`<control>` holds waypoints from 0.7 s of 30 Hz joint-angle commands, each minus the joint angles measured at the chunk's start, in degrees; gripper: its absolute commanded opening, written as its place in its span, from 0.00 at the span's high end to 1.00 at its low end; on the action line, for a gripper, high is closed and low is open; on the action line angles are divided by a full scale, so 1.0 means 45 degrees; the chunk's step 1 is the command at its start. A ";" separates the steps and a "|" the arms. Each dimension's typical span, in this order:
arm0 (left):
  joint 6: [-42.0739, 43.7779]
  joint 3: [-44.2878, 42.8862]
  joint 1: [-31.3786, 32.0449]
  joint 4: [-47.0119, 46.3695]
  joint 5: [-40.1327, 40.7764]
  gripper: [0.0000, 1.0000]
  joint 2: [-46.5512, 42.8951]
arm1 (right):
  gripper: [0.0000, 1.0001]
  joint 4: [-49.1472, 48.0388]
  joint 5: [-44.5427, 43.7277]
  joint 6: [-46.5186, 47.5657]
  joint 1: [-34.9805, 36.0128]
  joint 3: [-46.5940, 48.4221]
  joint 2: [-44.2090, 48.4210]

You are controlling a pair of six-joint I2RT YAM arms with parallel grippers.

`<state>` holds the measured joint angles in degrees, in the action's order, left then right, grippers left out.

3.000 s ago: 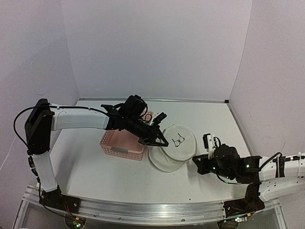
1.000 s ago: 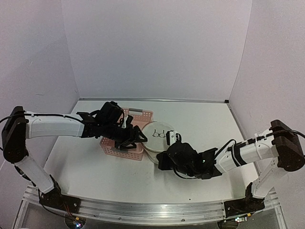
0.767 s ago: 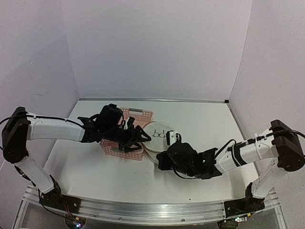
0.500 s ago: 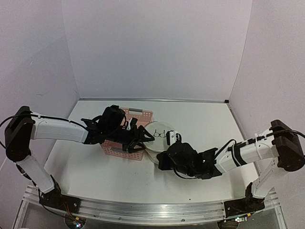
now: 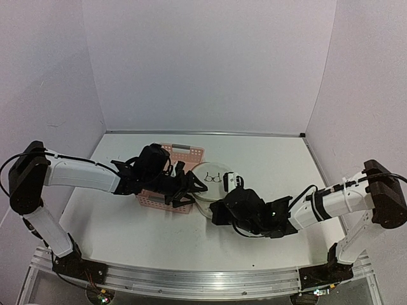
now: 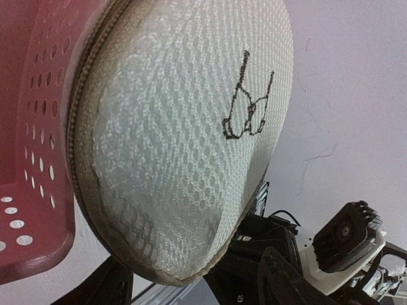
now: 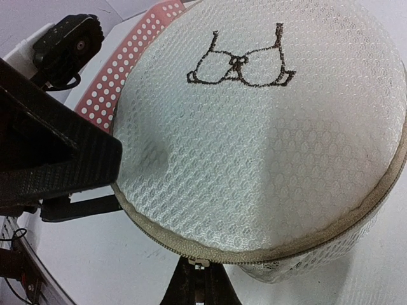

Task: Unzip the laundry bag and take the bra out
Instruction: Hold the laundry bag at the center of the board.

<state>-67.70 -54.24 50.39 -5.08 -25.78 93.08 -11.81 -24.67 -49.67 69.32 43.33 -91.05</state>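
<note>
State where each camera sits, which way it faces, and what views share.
Top external: high behind the bases, looking down across the table; both arms, left gripper and right gripper at the laundry bag.
Left wrist: low beside the pink basket, facing the bag; own fingers at bottom.
Right wrist: near side, looking away over the bag; own fingers pinch the zipper pull.
Shared: the bag's bra drawing; each wrist view shows the other arm.

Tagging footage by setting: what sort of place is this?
Likely a robotics lab cell, not a home: plain walls box in a white table, left arm and right arm bolted to a metal rail, with a laundry bag and pink basket.
</note>
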 commanded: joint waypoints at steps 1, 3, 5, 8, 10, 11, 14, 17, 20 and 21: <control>-0.0150 -0.0186 0.0130 -0.0554 0.0038 0.33 0.0268 | 1.00 -0.0420 -0.0249 -0.0151 0.0042 -0.0072 0.0558; -0.0098 -0.0304 0.0130 -0.0567 0.0057 0.33 0.0353 | 1.00 -0.0439 -0.0253 -0.0154 0.0047 -0.0131 0.0626; -0.0092 -0.0426 0.0140 -0.0555 0.0050 0.33 0.0493 | 1.00 -0.0441 -0.0246 -0.0141 0.0050 -0.0165 0.0678; -0.0054 -0.0614 0.0151 -0.0582 0.0115 0.36 0.0712 | 1.00 -0.0493 -0.0219 -0.0154 0.0045 -0.0241 0.0737; -0.0007 -0.0692 0.0151 -0.0604 0.0206 0.39 0.0803 | 1.00 -0.0519 -0.0176 -0.0154 0.0047 -0.0283 0.0755; 0.0031 -0.0786 0.0150 -0.0606 0.0270 0.42 0.0815 | 1.00 -0.0519 -0.0167 -0.0154 0.0045 -0.0302 0.0774; 0.0101 -0.1078 0.0152 -0.0634 0.0299 0.54 0.0957 | 1.00 -0.0567 -0.0108 -0.0154 0.0045 -0.0394 0.0827; 0.0118 -0.1424 0.0172 -0.0656 0.0221 0.66 0.1133 | 1.00 -0.0669 -0.0032 -0.0188 0.0045 -0.0530 0.0843; 0.0168 -0.1719 0.0169 -0.0648 0.0149 0.79 0.1210 | 1.00 -0.0713 0.0030 -0.0224 0.0044 -0.0674 0.0908; 0.0190 -0.1800 0.0169 -0.0660 0.0132 0.84 0.1210 | 1.00 -0.0724 0.0046 -0.0231 0.0045 -0.0741 0.0959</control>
<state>-67.59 -58.59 50.92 -5.37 -25.23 98.10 -12.67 -24.60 -50.04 69.32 40.82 -89.49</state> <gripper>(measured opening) 0.237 0.045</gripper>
